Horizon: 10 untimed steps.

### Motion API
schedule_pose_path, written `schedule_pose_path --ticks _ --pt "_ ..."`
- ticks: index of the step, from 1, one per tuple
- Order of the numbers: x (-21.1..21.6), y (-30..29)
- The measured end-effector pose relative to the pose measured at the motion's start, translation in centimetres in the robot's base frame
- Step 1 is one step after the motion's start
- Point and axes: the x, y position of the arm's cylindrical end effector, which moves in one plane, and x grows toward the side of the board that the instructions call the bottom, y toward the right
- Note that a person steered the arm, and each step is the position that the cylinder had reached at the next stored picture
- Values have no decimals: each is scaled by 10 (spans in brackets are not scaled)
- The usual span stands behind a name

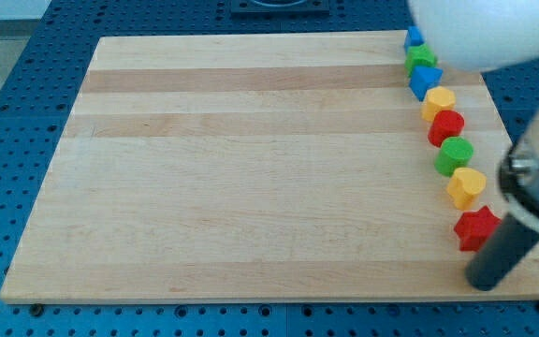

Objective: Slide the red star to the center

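Camera view is showing the red star [476, 228] lying near the wooden board's [251, 168] edge at about four o'clock from its middle. My tip [485, 281] is resting just beside it, at the star's six o'clock; the rod carries no pincer. At the star's twelve o'clock, a yellow block [466, 186], green block [455, 154], red block [446, 126] and others are lining up.

The arm's white body [494, 28] is blurred and cut off by the view's top and right edges. It covers part of the topmost blue block [413, 38], whose shape cannot be determined. The rod [511, 248] overlaps the red star's [476, 227] right side. The counter's [251, 168] far right corner lies behind the arm.
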Motion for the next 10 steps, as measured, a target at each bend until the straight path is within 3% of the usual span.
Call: schedule_pose_path --ticks 1,2,5,7,8,10 --pt "0 46" --pt "-16 53" --pt "-50 -46" --pt "-86 -27" --pt "-100 -48" --pt "-118 -178"
